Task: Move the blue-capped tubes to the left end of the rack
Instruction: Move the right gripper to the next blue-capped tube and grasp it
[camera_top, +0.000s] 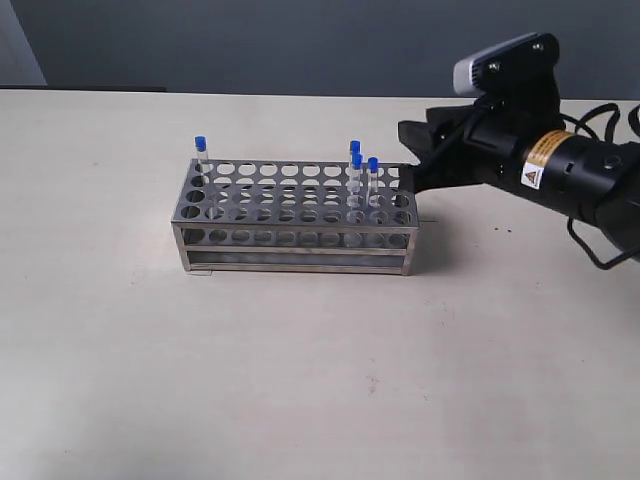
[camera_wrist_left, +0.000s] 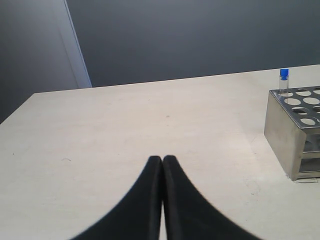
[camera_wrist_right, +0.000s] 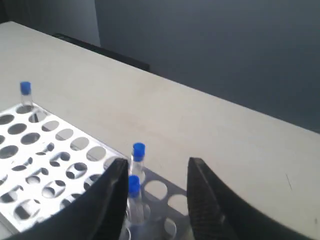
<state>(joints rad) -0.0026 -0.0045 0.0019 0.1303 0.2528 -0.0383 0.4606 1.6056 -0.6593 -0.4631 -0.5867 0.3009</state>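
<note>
The right hand, black jaws apart and empty, hangs at the right end of the rectangular silver metal rack on the pale counter. Three thin, clear blue-capped tubes cluster at that end, one cap just beside a jaw. The fourth tube stands at the rack's far left corner. A clean pick calls for centring on one cap, clear of its neighbours, then lifting straight up. Only two of the three show in the right wrist view, and their exact holes are hard to tell. The left hand, jaws pressed together, hangs off the rack's left end.
</note>
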